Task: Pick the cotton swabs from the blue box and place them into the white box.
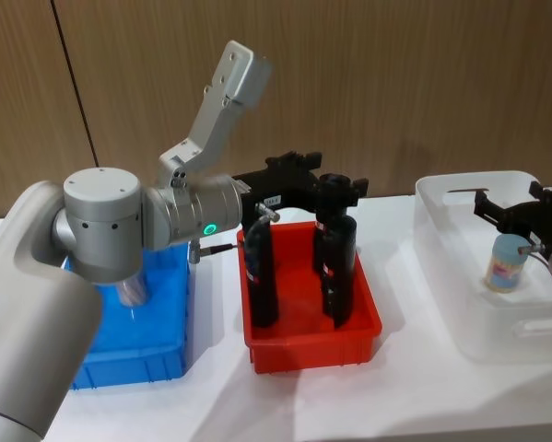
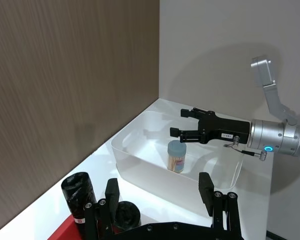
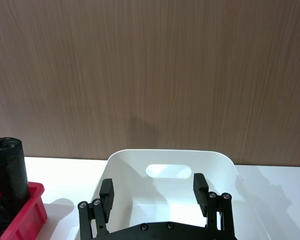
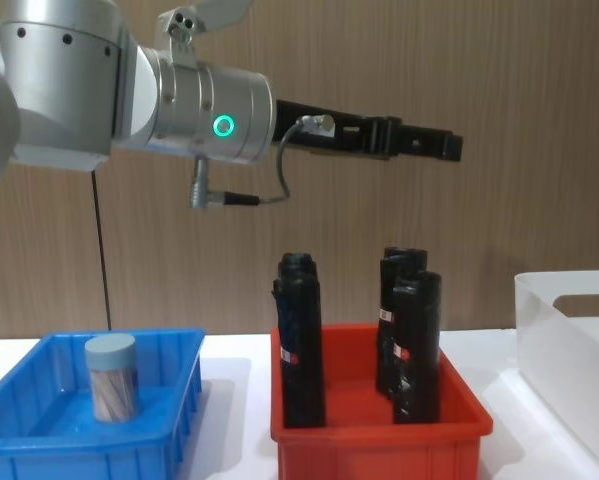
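One cotton swabs jar [image 1: 507, 262], clear with a pale blue lid, stands upright in the white box [image 1: 460, 198]. My right gripper [image 1: 520, 210] hovers just above it, open and empty; the left wrist view shows this gripper [image 2: 183, 123] over the jar [image 2: 177, 156]. Its fingers [image 3: 106, 192] are spread over the white box [image 3: 170, 156]. Another cotton swabs jar [image 4: 111, 377] stands in the blue box [image 4: 184, 410], partly hidden by my arm in the head view. My left gripper [image 4: 444, 147] is open and empty, held high above the red bin.
A red bin [image 1: 312, 350] sits between the two boxes and holds three tall black wrapped cylinders [image 1: 262, 272]. My left arm stretches over it. A wood-panel wall stands close behind the white table.
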Tool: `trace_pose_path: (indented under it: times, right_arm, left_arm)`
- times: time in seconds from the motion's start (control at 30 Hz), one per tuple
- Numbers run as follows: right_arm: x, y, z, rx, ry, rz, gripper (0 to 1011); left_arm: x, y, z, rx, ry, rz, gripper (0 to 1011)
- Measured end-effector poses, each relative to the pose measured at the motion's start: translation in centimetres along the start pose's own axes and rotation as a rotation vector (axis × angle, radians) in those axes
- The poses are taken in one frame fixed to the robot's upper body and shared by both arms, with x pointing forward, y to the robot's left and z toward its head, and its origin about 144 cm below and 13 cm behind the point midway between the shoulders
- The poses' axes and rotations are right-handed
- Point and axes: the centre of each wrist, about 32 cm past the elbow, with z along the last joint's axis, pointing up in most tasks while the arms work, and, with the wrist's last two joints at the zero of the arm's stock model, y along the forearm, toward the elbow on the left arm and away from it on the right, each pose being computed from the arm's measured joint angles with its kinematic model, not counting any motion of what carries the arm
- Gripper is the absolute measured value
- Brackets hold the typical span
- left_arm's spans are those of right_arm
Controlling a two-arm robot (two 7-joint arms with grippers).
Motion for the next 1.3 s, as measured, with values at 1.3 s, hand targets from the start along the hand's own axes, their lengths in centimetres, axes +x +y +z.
trace_pose_path:
  times: [1.3]
  right_arm:
    - [-6.2,-8.0,-1.0,0.058,-0.045,0.114,1002]
  left_arm:
    - [-5.7,5.0,-9.4,-0.08,-0.164,0.376,1004]
